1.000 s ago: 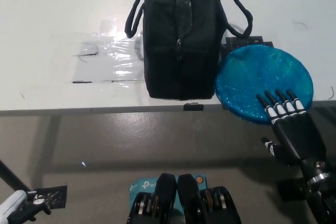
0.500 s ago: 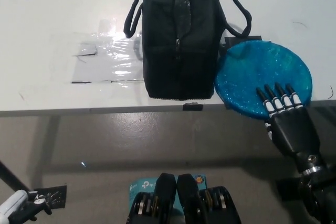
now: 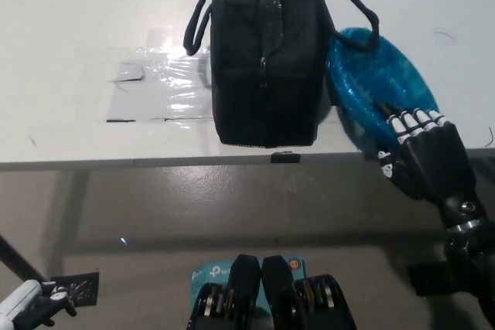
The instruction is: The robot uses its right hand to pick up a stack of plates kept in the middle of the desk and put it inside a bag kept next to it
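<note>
Right hand [image 3: 426, 156]: fingers closed on the tilted blue plates [image 3: 377, 86].
Plates: beside the black bag [image 3: 267, 52], possibly touching.
Left hand [image 3: 27, 306]: low; fingers unclear.

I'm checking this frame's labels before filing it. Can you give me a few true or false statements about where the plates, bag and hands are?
1. The right hand grips the blue plates. True.
2. The plates lie flat on the desk. False: they are tilted up on edge beside the bag.
3. The plates are already inside the bag. False: they are outside it, against its right side.
4. The bag stands at the desk's near edge, with a handle on each side. True.
5. The left hand is helping to hold the bag. False: it rests low at the picture's bottom left, away from the desk.
</note>
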Controlling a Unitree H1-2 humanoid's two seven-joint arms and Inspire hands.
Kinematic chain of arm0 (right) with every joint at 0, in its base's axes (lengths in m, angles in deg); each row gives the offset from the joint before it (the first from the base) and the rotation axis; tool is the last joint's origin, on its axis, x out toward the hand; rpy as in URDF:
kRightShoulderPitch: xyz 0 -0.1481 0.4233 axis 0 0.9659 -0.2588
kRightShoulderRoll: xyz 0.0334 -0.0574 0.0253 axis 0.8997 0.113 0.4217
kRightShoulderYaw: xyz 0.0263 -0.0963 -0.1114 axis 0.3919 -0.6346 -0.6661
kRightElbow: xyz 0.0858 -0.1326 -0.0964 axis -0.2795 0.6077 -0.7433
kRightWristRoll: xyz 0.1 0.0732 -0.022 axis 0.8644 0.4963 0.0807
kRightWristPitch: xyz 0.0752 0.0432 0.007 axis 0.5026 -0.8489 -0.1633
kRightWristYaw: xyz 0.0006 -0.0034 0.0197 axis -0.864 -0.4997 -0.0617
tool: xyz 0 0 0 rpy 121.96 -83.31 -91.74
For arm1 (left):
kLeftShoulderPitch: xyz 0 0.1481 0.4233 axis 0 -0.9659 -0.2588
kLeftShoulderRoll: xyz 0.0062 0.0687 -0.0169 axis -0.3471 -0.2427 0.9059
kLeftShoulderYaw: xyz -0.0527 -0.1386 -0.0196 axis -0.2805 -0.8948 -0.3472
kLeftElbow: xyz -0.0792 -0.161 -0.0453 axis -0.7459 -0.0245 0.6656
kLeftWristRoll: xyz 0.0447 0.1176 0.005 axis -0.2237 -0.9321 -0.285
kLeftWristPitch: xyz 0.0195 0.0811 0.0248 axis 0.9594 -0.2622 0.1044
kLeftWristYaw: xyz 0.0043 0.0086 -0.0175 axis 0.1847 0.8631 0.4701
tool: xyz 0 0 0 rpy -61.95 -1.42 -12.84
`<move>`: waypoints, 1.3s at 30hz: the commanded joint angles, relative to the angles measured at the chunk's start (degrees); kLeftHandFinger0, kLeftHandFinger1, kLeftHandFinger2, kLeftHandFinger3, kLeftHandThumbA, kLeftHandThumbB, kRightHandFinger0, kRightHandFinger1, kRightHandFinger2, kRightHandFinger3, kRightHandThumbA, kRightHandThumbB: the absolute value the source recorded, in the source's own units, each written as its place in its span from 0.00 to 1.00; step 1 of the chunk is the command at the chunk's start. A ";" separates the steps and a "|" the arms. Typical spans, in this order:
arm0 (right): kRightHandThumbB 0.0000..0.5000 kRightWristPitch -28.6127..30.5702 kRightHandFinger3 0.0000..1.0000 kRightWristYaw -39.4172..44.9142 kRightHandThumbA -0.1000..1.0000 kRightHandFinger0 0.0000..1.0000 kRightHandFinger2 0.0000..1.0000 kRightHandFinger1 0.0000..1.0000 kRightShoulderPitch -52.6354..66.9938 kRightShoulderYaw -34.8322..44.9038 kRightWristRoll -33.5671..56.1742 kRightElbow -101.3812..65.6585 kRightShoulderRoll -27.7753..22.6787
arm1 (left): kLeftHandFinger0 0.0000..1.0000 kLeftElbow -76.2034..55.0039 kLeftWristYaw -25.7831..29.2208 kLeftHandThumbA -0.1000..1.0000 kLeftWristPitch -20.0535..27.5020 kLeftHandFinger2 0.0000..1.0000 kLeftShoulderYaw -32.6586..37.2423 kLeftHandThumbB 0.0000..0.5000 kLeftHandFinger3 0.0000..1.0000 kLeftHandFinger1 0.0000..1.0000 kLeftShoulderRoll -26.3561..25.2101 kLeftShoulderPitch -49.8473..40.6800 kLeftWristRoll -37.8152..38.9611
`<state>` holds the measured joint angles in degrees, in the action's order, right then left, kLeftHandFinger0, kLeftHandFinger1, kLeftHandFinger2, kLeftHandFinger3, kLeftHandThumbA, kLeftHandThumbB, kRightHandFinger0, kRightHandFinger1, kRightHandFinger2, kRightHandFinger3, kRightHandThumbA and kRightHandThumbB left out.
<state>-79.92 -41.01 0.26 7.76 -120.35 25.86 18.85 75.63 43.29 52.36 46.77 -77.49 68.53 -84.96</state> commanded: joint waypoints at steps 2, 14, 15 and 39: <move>0.60 8.10 0.18 6.38 0.00 0.00 0.17 0.00 2.48 8.32 26.62 -12.96 3.64 | 0.70 -1.99 -1.53 0.78 -0.85 0.94 -0.83 0.38 1.00 0.84 -1.14 1.11 -0.48; 0.39 -5.93 0.06 15.84 0.00 0.00 0.17 0.00 5.62 24.72 69.23 -29.98 14.52 | 0.70 -1.55 -1.29 0.80 -0.85 0.94 -0.71 0.38 1.00 0.83 -0.89 0.93 -0.42; 0.39 -6.43 0.09 14.66 0.00 0.00 0.25 0.00 5.30 26.22 70.91 -31.10 15.31 | 0.69 -1.49 -0.77 0.80 -0.85 0.94 -0.58 0.37 1.00 0.83 -0.94 0.51 -0.07; 0.35 -12.69 0.11 14.69 0.00 0.00 0.23 0.00 -16.40 33.16 76.37 -39.47 13.13 | 0.71 -1.59 -1.67 0.79 -0.85 0.94 -0.72 0.36 1.00 0.83 -0.82 0.51 -0.98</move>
<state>-85.33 -31.14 4.80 29.70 -76.92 7.89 31.55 77.08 43.31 52.45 46.80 -76.74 68.42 -85.08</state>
